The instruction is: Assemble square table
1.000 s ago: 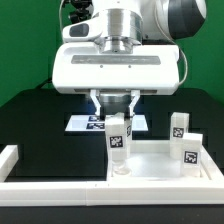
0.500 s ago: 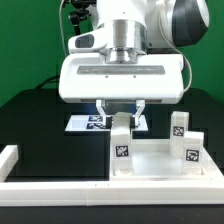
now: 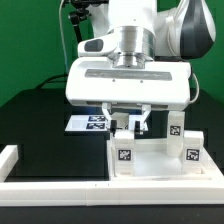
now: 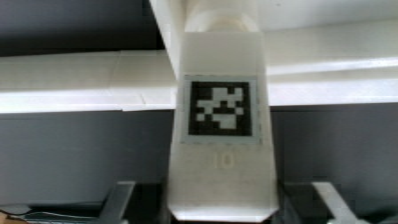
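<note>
The small white tagged block leg (image 3: 124, 153) stands upright on the near-left corner socket of the large white plastic square panel (image 3: 160, 164), lower centre-right of the exterior view. Vs 1 s ago it sits lower and straighter, so it's prob. seated deeper in the socket. The two-finger gripper (image 3: 127, 128) has shifted to the exterior view's right with the arm; its fingers (image 4: 121, 200) flank the leg in the wrist view, apparently clamped on it. Judgement: screwing-in underway, not finished. Two more white tagged legs (image 3: 177, 125) (image 3: 192, 154) already stand on the panel's right side. The marker board (image 3: 88, 122) lies behind, centre-left.
</note>
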Motion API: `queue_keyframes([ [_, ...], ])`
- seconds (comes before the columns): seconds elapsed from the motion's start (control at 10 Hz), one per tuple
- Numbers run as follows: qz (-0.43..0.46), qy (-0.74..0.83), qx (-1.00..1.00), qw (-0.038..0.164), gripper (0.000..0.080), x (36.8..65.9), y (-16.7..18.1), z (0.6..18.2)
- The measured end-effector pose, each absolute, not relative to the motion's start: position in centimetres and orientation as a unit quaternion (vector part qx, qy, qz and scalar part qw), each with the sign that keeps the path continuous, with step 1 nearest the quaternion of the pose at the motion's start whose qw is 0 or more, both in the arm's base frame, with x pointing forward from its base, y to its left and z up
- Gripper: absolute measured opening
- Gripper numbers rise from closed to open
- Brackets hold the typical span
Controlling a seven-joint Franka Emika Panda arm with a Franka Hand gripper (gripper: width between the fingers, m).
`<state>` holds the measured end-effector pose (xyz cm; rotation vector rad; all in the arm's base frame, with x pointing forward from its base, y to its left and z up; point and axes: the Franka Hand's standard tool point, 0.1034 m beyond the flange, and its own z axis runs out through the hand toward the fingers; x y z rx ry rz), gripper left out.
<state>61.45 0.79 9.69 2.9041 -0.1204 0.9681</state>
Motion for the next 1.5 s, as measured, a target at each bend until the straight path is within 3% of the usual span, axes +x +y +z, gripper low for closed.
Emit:
queue_keyframes([
  [0.1, 0.308, -0.039, 0.950, 0.034, 0.0285, 61.6, 0.7, 9.7],
  [0.2, 0.300, -0.039, 0.953, 0.030, 0.0342, 61.4, 0.8, 9.5],
  [0.3, 0.296, -0.039, 0.954, 0.028, 0.0478, 61.3, 0.9, 9.3],
  [0.4, 0.296, -0.039, 0.954, 0.028, 0.0478, 61.3, 0.9, 9.3],
  [0.5, 0.295, -0.039, 0.954, 0.028, 0.0610, 61.3, 0.9, 9.3],
  [0.9, 0.286, -0.038, 0.957, 0.023, 0.0647, 61.1, 1.1, 8.9],
  [1.2, 0.228, -0.067, 0.971, -0.027, 0.0648, 61.3, 1.9, 9.3],
  [1.3, 0.170, -0.089, 0.979, -0.067, 0.0648, 61.2, 3.5, 8.9],
  [1.5, 0.111, -0.094, 0.985, -0.089, 0.0649, 61.8, 4.0, 9.1],
])
